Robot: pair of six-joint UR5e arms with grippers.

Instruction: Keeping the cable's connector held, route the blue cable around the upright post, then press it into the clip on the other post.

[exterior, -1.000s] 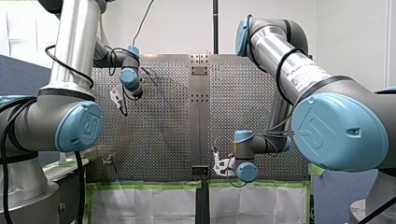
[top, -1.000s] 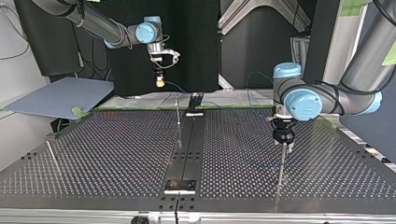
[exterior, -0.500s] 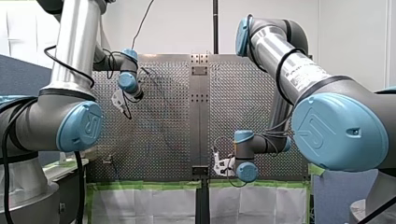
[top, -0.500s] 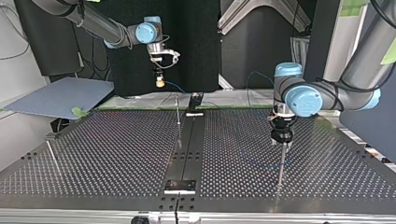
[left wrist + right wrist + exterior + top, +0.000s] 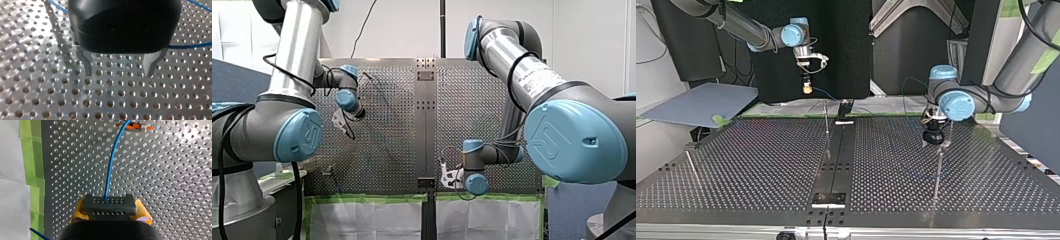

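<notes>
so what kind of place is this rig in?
Probably a robotics lab test bench: a perforated table edged with green tape, a blue cable run over it, and a bare upright post.

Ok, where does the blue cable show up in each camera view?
Front view: I can't pick it out with certainty.
Top view: the blue cable leaves my right gripper, at the back, left of centre.
Left wrist view: it crosses the table beside my left gripper.
Right wrist view: it runs from the held connector ahead to an orange clip.
Shared landmark: the perforated table.
</notes>
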